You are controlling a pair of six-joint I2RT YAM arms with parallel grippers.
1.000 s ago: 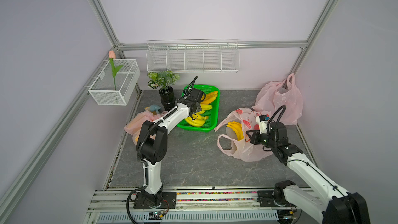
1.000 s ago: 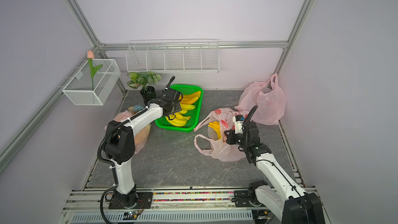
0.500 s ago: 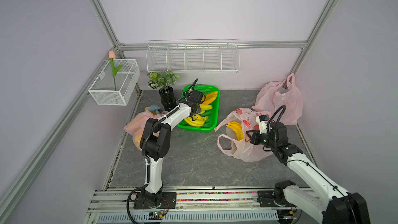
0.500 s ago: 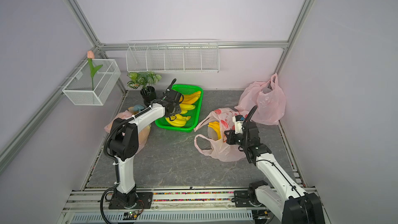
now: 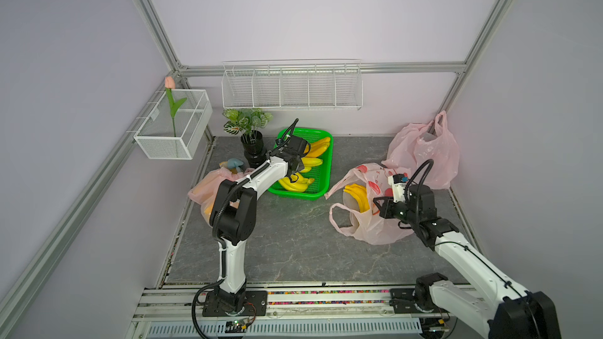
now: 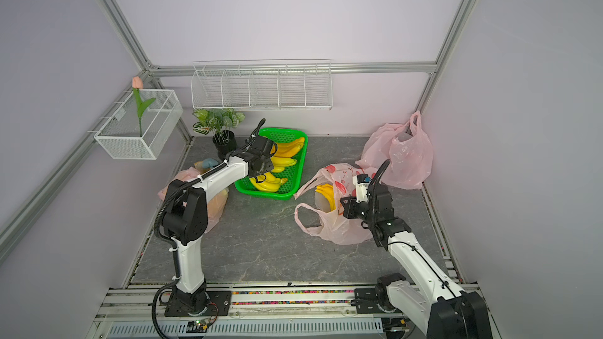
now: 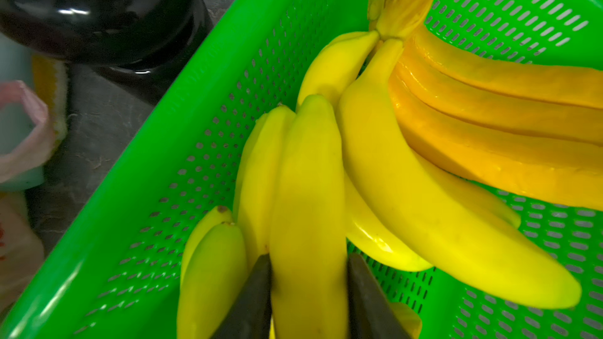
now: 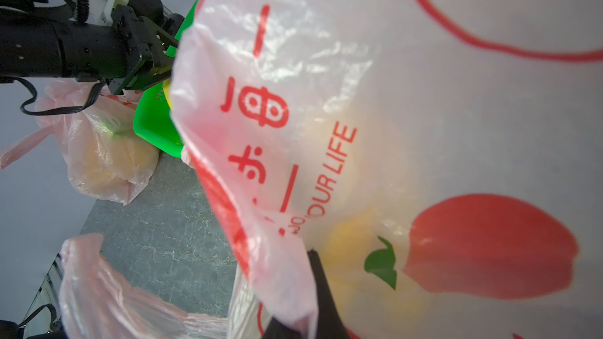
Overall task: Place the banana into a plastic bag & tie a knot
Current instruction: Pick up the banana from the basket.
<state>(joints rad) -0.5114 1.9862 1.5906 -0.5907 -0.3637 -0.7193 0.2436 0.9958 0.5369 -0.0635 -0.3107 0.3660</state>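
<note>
Since a second ago my left arm has dipped lower into the green basket, and the left gripper has narrowed until both jaws press the sides of one banana lying among the bunches there. My right gripper is clamped on the rim of the plastic bag, where a yellow bunch already sits inside.
</note>
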